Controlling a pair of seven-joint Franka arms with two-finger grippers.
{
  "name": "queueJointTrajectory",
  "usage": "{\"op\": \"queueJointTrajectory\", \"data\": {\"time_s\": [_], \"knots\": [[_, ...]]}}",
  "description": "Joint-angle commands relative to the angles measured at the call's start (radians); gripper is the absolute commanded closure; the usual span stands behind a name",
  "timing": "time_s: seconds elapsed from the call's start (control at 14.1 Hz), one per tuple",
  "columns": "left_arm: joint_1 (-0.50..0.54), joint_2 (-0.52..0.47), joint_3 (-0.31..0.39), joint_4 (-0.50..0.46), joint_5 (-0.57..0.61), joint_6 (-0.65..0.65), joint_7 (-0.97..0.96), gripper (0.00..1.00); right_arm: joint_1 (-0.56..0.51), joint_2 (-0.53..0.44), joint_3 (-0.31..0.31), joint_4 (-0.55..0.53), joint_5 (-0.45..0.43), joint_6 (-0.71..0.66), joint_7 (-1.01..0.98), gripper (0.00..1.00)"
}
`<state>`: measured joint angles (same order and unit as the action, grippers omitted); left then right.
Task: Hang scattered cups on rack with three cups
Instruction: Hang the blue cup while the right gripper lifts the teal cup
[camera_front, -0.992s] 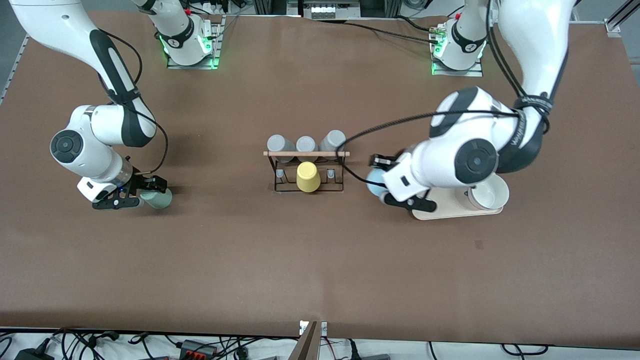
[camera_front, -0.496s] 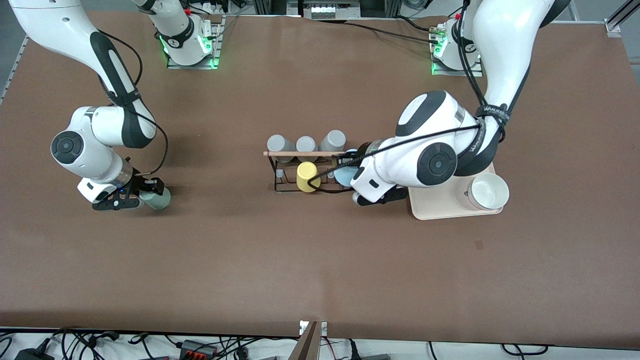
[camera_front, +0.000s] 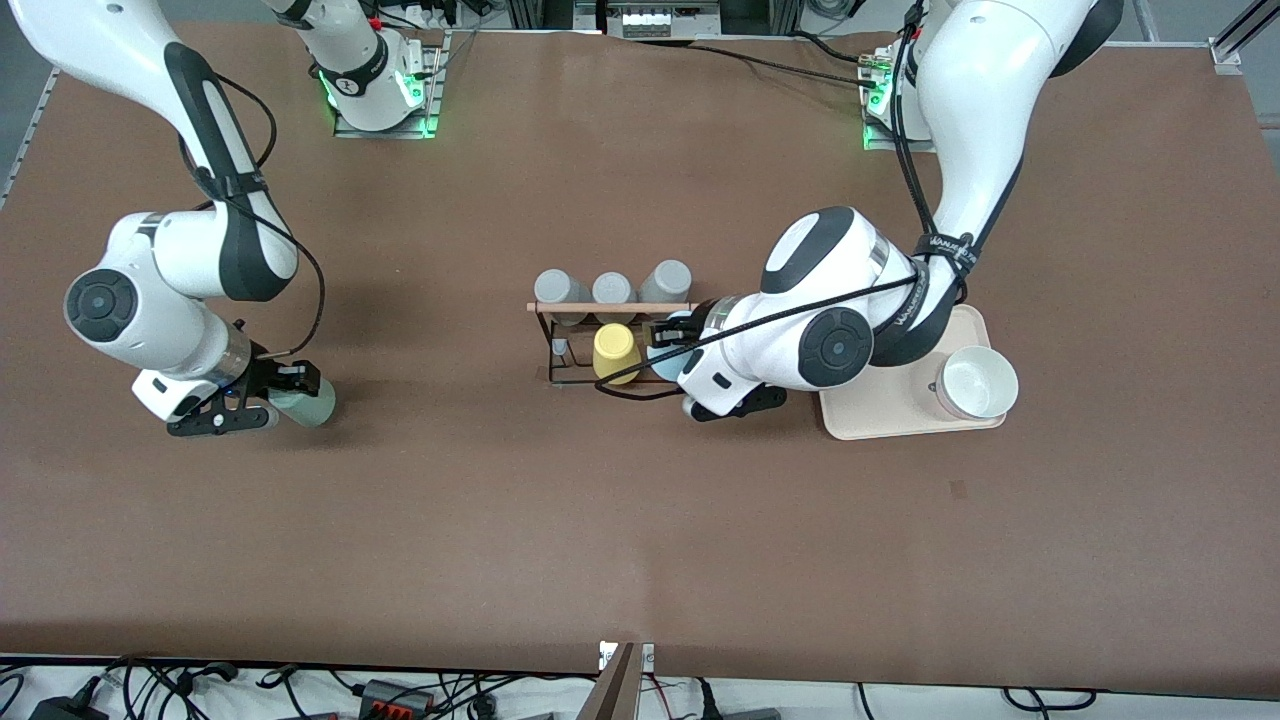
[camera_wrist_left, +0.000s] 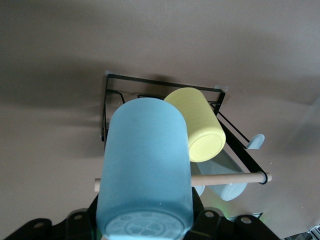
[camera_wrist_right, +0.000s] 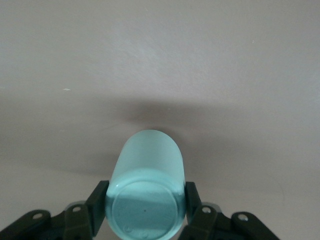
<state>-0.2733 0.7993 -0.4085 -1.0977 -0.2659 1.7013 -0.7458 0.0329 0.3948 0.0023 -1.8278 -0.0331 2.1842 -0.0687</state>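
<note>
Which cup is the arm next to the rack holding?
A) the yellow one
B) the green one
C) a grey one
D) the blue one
D: the left gripper is shut on the blue cup right over the rack, beside the yellow cup.

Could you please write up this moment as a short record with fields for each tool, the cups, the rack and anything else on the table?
left tool: shut on the light blue cup, held over the rack beside the yellow cup
right tool: shut on the mint-green cup, toward the right arm's end of the table
rack: black wire frame with a wooden rod across its top
cups on rack: yellow cup, three grey cups
also present: cream tray carrying a white bowl
</note>
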Motion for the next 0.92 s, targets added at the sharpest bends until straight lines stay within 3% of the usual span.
{"op": "queueJointTrajectory", "data": {"time_s": [0.0,0.43,0.5,0.57,0.64,0.85], "knots": [[-0.033,0.037,0.017,0.035,0.01,-0.002,-0.004,0.99,0.05,0.001,0.001,0.126,0.007,-0.165,0.088,0.67],[-0.047,0.084,0.017,0.03,0.053,0.027,0.006,0.98,0.195,0.002,0.001,0.333,0.093,-0.4,0.326,0.67],[-0.05,0.096,0.017,0.03,0.054,0.037,0.003,0.89,0.226,0.002,0.001,0.347,0.094,-0.408,0.374,0.67],[-0.053,0.103,0.017,0.03,0.051,0.038,-0.004,0.65,0.249,0.004,0.001,0.354,0.094,-0.408,0.415,0.67],[-0.047,0.109,0.017,0.03,0.056,0.038,0.006,0.01,0.278,0.004,0.001,0.354,0.093,-0.4,0.455,0.67],[0.006,0.054,0.027,0.044,0.062,0.003,0.0,0.0,0.361,0.028,0.001,0.381,0.09,-0.396,0.596,0.67]]}}
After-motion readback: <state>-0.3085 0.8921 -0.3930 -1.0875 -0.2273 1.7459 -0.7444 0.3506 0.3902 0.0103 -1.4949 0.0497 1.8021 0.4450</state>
